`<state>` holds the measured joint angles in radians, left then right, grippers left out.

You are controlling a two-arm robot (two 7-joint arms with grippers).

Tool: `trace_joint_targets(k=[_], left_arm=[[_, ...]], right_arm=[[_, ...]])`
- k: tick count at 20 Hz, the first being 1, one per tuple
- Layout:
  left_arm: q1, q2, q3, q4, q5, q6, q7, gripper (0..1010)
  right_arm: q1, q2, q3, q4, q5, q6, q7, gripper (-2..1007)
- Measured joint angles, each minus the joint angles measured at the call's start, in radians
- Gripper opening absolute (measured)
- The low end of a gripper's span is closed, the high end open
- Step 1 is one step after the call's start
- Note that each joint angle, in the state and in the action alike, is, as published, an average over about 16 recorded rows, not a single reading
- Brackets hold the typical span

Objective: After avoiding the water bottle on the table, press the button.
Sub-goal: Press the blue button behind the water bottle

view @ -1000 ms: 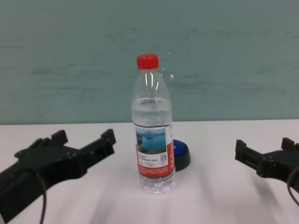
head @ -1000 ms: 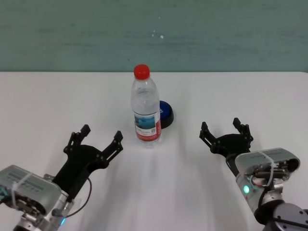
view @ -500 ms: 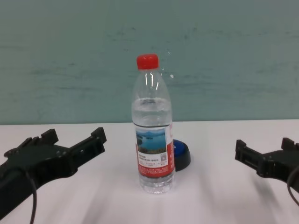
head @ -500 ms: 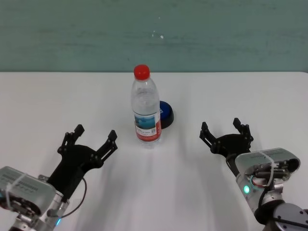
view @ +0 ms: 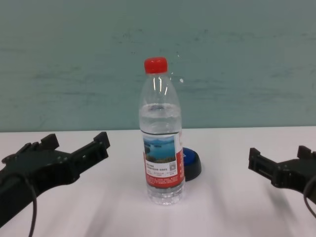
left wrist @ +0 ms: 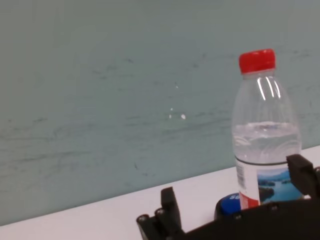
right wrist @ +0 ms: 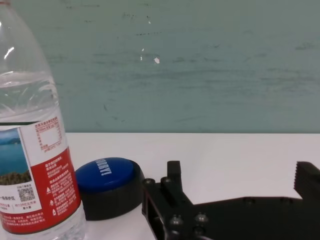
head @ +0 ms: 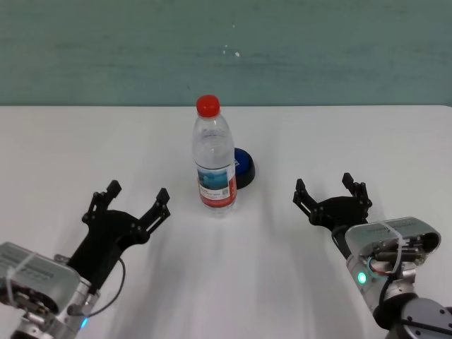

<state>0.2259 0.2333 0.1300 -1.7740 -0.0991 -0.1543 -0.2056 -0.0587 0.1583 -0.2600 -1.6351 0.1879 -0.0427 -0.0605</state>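
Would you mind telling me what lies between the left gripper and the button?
The water bottle stands between the left gripper and the button, clearest in the head view.

1. Teal-green wall [head: 318, 49] behind, painted surface scuffed, a few small white chips.
2. White table [head: 367, 141] runs to the wall's foot.
3. Light even; faint soft shadows on tabletop.

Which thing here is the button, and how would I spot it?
On the white table, find the tall water bottle with its red cap. The button sits just behind it, to the right: a low blue dome on a black base, far shorter than the bottle.
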Motion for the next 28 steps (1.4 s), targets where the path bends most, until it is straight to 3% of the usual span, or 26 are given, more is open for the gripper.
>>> trace_joint_targets(k=[12, 28], left_arm=[[-0.033, -0.001, -0.008, 0.026, 0.003, 0.008, -0.002, 1010], [-0.132, 0.003, -0.018, 0.127, 0.005, 0.011, -0.009, 1010]], right_arm=[[0.000, 0.000, 0.000, 0.000, 0.000, 0.000, 0.000, 1004], [0.000, 0.000, 0.000, 0.000, 0.000, 0.000, 0.000, 1004]])
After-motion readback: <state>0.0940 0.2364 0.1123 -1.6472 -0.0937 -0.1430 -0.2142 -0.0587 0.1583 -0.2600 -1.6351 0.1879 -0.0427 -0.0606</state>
